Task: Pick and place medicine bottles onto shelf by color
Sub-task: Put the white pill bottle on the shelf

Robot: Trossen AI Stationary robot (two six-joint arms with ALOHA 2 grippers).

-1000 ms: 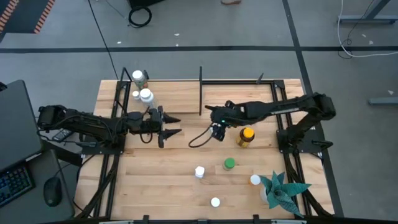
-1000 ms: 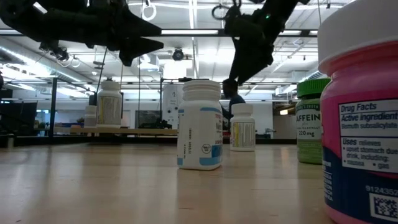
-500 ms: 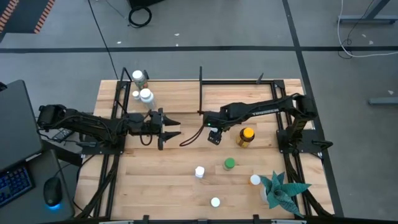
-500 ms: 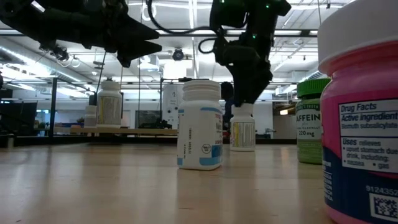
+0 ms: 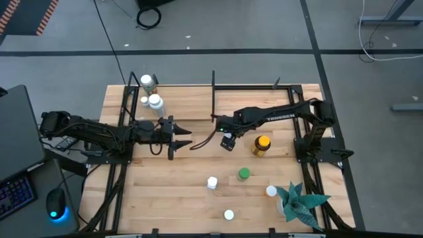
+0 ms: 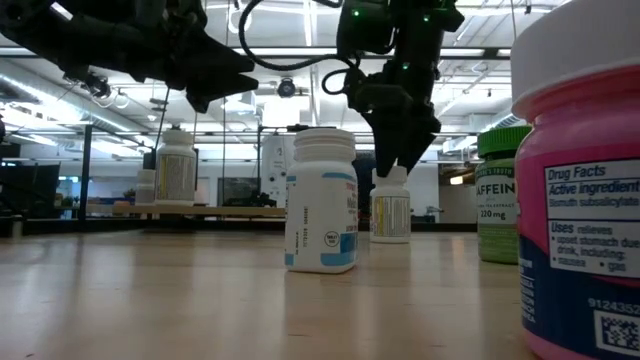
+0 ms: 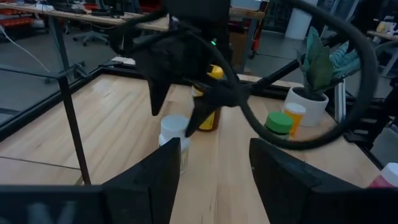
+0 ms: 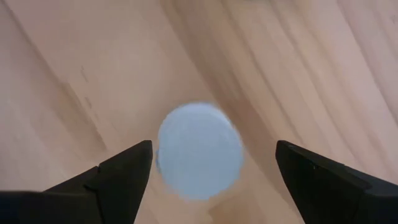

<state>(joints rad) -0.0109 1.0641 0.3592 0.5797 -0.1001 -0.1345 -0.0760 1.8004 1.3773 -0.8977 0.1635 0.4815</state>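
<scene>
Left tool (image 5: 180, 137): it hovers over the desk (image 5: 165, 192) left of centre, with its fingers partly spread and nothing between them. I leave it waiting.

Shelf (image 5: 185, 99): it runs along the far edge of the desk. Three white-capped bottles (image 5: 153, 100) stand at its left end.

Target bottle (image 8: 199, 152): a white-capped medicine bottle stands upright on the desk near the middle, directly under my right tool.

Right tool (image 8: 211, 163): the jaws are wide and point straight down, one finger on each side of the cap. They are not touching it.

How I would do the step: I judge the cap sits a little off centre between the fingers. I would centre first, lower until the pads reach the bottle's body, then close gently so it does not tip.

Nearby hazard: the amber bottle with the yellow cap (image 5: 262, 145) stands just to the right, so I would lift straight up.

Green-capped bottle (image 6: 505, 195): its label shows "AFFEIN", cut off, and "220 mg".

Pink bottle (image 6: 585, 220): its label reads "Drug Facts" and "Active ingredient".
</scene>
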